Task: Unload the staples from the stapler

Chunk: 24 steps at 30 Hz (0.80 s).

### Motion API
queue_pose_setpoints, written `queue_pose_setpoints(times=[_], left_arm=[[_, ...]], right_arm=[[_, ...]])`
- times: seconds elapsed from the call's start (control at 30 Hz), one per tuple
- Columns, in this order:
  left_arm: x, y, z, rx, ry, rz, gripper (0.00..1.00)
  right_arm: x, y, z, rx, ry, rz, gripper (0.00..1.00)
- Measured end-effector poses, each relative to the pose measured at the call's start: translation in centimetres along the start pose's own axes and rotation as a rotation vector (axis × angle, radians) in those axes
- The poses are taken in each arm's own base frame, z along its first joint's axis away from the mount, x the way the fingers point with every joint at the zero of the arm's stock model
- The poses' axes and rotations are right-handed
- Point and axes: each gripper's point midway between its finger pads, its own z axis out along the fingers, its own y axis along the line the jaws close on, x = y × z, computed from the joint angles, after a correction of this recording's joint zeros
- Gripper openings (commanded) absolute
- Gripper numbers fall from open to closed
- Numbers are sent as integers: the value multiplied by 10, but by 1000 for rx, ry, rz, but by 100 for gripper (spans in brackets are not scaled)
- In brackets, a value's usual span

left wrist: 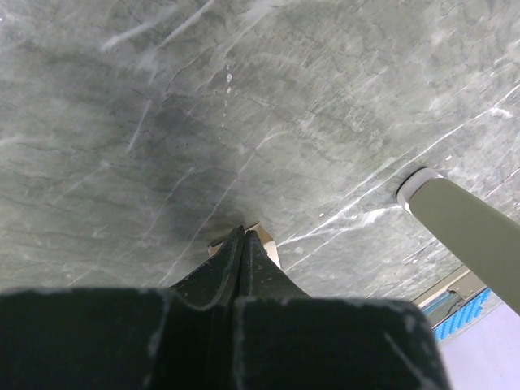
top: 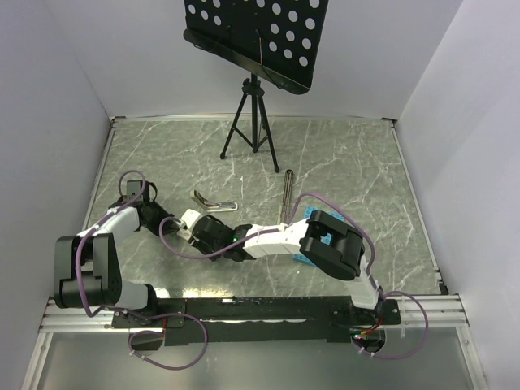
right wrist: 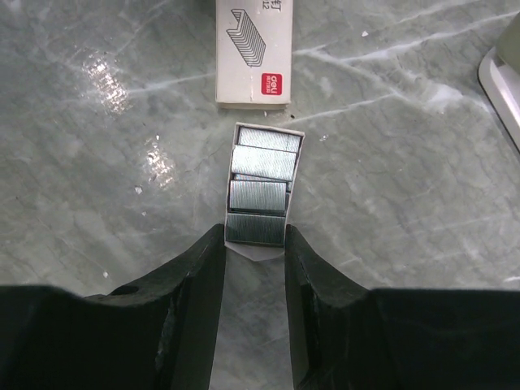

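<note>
On the grey marble table [top: 357, 171]: the stapler [top: 213, 201] is lying open in a V, just past both claws, and nothing's touching it.
Staples [right wrist: 258, 191]: a few silvery strips stacked in a little cardboard drawer [right wrist: 255, 251], which sits pulled out of its white box sleeve [right wrist: 253, 57], just clear of the sleeve's open end.
Right gripper [right wrist: 254, 237]: jaws part-way apart, one black finger pressed on each side of the drawer's near end, so it's got the drawer and not the stapler.
Left gripper [left wrist: 244, 236]: fingers squeezed fully together, tips down at the table. There's a bit of pale card poking out right at the tips; can't really tell if it's pinched or just lying behind them.
Dark metal bar [top: 287, 188]: flat on the table, right of the stapler.
Blue tray [top: 311, 214]: mostly hidden under the right arm's elbow.
Music stand [top: 256, 41]: on its tripod at the far side.
</note>
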Motion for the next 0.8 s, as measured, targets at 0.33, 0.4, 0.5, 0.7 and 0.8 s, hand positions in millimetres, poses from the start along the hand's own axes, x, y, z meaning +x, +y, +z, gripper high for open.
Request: queue_pose_setpoints(times=[0.33,0.4,0.5,0.7,0.8], left_arm=[[0,0,0,0,0,1,1],[0,0,0,0,0,1,1],[0,0,0,-2,2,3,1],[1,6,0,-30,0,-5,1],[1,8,0,-41,-3,-7,1]], right_arm=[[-7,4,7,-2,17,24,35],[-7,4,7,-3,18,28,35],[-6,5,7,-5,19,36,34],[-6,6,7,-6,22,65,34],[-6,6,7,-5,22,72,34]])
